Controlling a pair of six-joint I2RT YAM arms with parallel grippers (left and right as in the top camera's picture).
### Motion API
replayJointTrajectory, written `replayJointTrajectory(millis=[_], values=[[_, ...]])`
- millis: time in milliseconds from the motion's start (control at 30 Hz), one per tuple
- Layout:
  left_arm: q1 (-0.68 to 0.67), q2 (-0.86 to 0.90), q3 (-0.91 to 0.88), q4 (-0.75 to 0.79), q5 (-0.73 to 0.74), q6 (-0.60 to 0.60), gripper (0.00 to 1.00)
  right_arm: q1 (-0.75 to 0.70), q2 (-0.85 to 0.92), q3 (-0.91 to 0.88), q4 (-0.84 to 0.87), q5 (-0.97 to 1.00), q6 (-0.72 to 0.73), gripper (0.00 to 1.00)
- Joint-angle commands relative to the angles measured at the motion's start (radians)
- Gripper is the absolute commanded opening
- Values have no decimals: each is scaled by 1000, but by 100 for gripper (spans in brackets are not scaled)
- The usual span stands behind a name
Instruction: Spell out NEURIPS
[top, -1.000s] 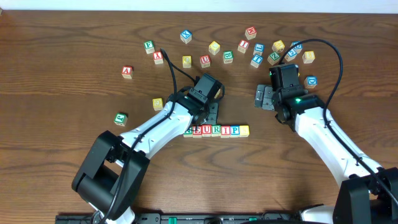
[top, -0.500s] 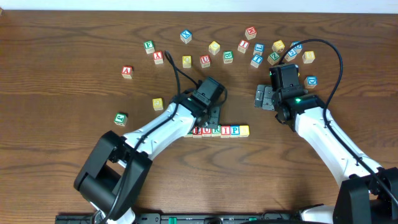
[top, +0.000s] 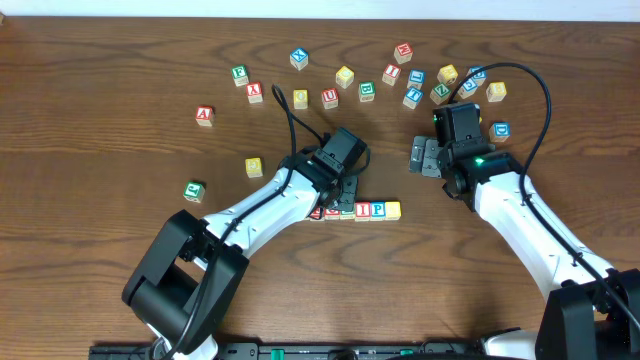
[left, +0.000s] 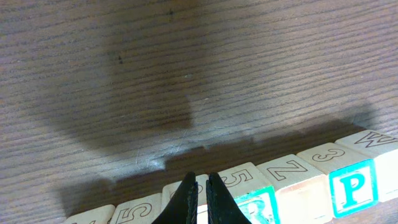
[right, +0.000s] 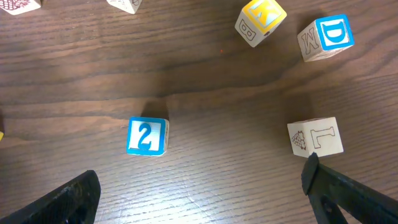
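Down over the NEURIPS row (top: 372, 210), left hand (left: 200, 194) is pinched shut, empty; right hand (right: 202, 193) gapes wide, empty.

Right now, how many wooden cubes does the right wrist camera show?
6: blue 2 cube centre-left, 1 cube right, blue D cube and yellow cube top right, two partial cubes at the top-left edge; more may lie outside.

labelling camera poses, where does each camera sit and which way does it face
Overhead: fixed above the wooden table, facing straight down; both arms, left gripper, right gripper show.
Left wrist: low over the cube row, angled down at it; only the shut left gripper shows.
Right wrist: above loose cubes, facing down at a blue 2 cube; open right gripper at the bottom corners.
Shared: the blue P cube shows in left wrist and overhead.
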Motion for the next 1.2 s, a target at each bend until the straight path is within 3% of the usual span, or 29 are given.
replayJointTrajectory(millis=[0, 1167], values=[[0, 12, 24, -5, -2, -12, 7, -6, 3, 18, -1, 16, -11, 99], [2, 45, 25, 34, -9, 1, 7, -6, 3, 18, -2, 16, -12, 99]])
